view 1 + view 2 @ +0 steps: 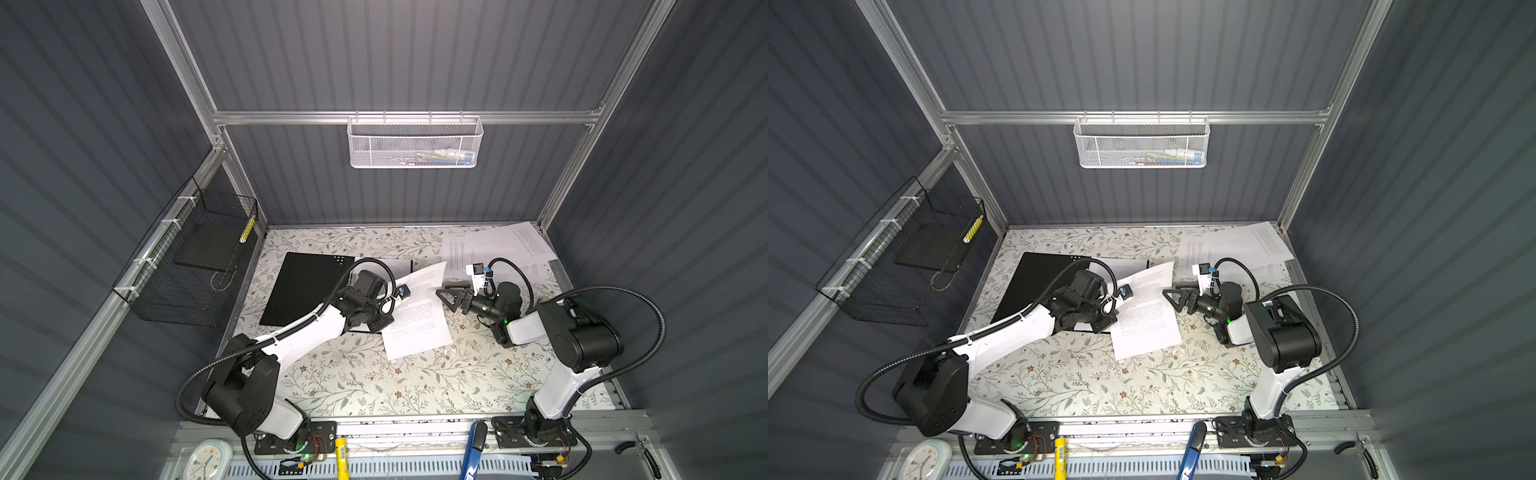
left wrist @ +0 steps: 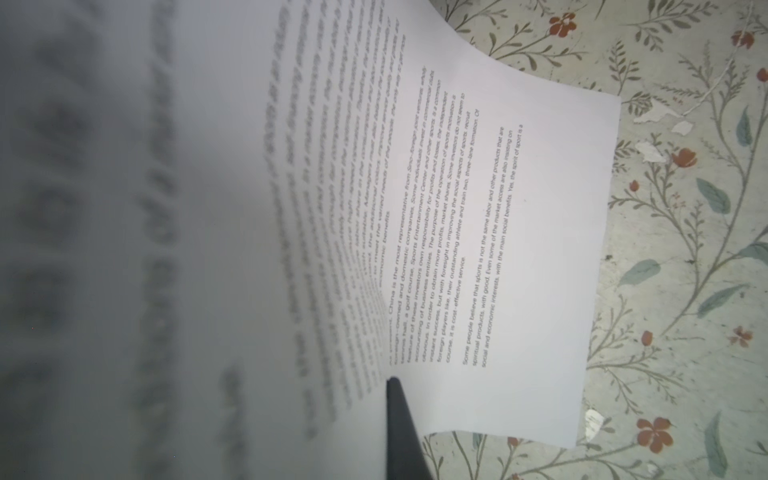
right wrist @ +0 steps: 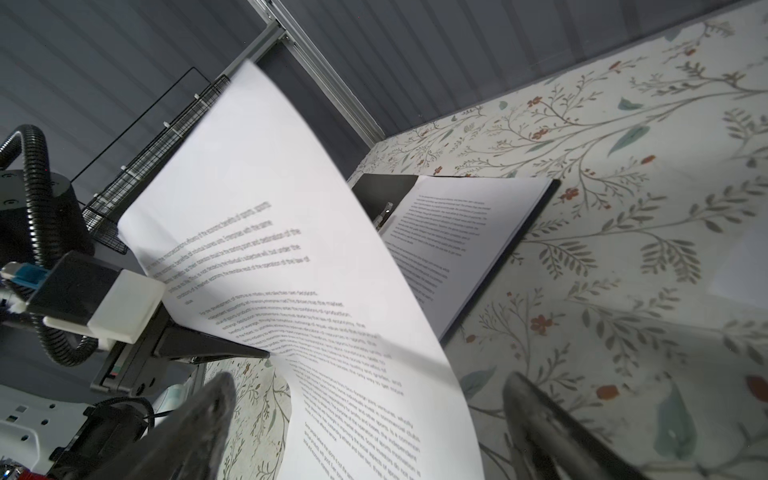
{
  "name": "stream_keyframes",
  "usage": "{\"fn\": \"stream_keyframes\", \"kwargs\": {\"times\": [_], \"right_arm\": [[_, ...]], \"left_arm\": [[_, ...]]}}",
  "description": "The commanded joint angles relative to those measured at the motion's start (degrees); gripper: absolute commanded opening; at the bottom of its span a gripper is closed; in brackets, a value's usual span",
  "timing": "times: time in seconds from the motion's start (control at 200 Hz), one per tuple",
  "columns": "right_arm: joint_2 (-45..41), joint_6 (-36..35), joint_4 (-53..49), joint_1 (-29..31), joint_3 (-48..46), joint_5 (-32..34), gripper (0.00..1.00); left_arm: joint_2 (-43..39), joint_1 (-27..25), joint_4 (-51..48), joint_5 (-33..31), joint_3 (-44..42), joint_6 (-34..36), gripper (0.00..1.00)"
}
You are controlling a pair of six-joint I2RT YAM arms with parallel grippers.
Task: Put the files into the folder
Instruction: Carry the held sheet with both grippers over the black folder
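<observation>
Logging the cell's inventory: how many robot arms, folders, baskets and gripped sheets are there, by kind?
Robot arms: 2 (left arm, right arm)
Folder: 1
Baskets: 2 (white basket, black basket)
Gripped sheet: 1
Total: 6

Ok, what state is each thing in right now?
Flat black-lined folder: lying open, inside up.
Stacked printed sheets: flat inside it.
White printed paper sheet: bowed, partly lifted.
Left gripper: shut on that sheet.
Right gripper: open, empty.
Loose white paper sheets: on table, unfiled.
</observation>
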Motion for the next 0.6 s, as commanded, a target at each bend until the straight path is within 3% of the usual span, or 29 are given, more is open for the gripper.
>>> {"fn": "stream_keyframes", "kwargs": {"times": [0.0, 0.23, 0.34, 0.595], "right_arm": [[-0.64, -4.80, 1.63, 0.56, 0.75, -1.45, 0.99], [-0.43, -6.89, 4.57, 0.67, -0.21, -2.65, 0.98], [1.28, -3.90, 11.57, 0.67, -0.64, -5.13, 0.86], [-0.28, -3.39, 11.59, 1.11, -0.85, -8.14, 0.51]], "left_arm": [[-1.91, 0.03, 3.57, 3.46, -1.64, 3.71, 0.00], [-4.76, 0.51, 4.85, 5.43, -3.57, 4.59, 0.00], [-5.67, 0.78, 5.26, 5.67, -4.20, 4.97, 0.00], [-6.22, 2.60, 7.22, 5.65, -4.45, 4.56, 0.00]]}}
